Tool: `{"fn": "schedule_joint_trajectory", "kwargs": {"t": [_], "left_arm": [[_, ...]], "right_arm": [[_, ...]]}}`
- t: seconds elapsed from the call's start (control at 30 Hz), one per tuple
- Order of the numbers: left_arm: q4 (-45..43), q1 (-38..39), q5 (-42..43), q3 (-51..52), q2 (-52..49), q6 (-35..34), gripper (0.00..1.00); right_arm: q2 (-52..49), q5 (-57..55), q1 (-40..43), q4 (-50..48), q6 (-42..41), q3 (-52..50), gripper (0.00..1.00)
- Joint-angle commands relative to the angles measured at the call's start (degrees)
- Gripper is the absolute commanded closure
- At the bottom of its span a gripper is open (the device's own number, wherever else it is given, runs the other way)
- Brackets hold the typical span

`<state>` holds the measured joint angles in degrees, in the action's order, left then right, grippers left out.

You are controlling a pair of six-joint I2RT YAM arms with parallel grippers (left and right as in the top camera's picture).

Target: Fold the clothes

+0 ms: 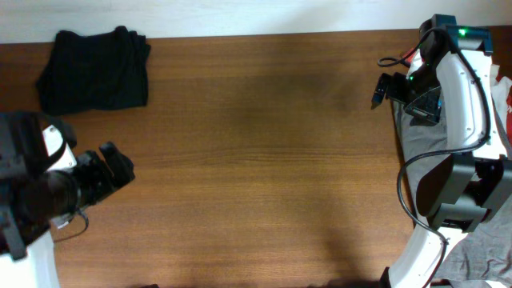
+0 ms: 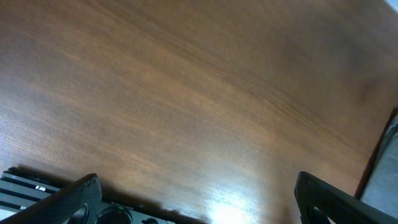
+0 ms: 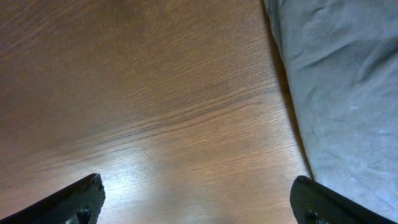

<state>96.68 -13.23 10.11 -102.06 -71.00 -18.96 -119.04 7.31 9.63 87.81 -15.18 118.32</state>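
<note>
Near the left edge of the table, the left gripper hangs over bare wood, its fingers spread wide with nothing between them. At the table's right edge the right gripper is just as wide open and empty, just beside a wrinkled grey garment that lies over that edge. Farthest off, a black garment, bundled roughly square, rests at the table's back left corner.

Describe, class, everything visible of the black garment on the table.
The black garment is soft, matte dark fabric, folded into a rough, slightly rumpled rectangle with a bunched upper edge. It lies flat in the upper-left corner of the overhead view, resting on the wooden table; nothing else touches it.
</note>
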Motion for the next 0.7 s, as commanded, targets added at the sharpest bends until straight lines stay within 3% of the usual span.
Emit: {"fn": "schedule_joint_trajectory", "kwargs": {"t": [0.0,0.03,0.1,0.17,0.23,0.33,0.4,0.67], "left_arm": [[0.02,0.22,-0.04,0.61,3.74,1.33,0.01],[0.02,0.22,-4.83,0.61,4.42,2.36,0.01],[-0.7,0.74,-5.81,0.61,5.35,2.36,0.01],[-7.91,4.33,-5.92,1.9,7.45,2.89,0.01],[-22.03,10.73,-6.12,8.37,11.47,9.55,0.01],[-42.66,13.18,-6.12,31.32,22.12,13.29,0.01],[-62.73,13.18,-6.56,55.34,35.41,13.27,0.01],[-90.38,13.18,-10.86,86.29,58.75,13.27,0.01]], "right_arm": [[0.5,-0.5,0.15,-0.02,-0.09,0.85,0.01],[0.5,-0.5,0.15,-0.02,-0.09,0.85,0.01],[0.5,-0.5,0.15,-0.02,-0.09,0.85,0.01],[0.5,-0.5,0.15,-0.02,-0.09,0.85,0.01],[0.5,-0.5,0.15,-0.02,-0.09,0.85,0.01],[0.5,-0.5,0.15,-0.02,-0.09,0.85,0.01],[0.5,-0.5,0.15,-0.02,-0.09,0.85,0.01],[0.5,-0.5,0.15,-0.02,-0.09,0.85,0.01]]}}
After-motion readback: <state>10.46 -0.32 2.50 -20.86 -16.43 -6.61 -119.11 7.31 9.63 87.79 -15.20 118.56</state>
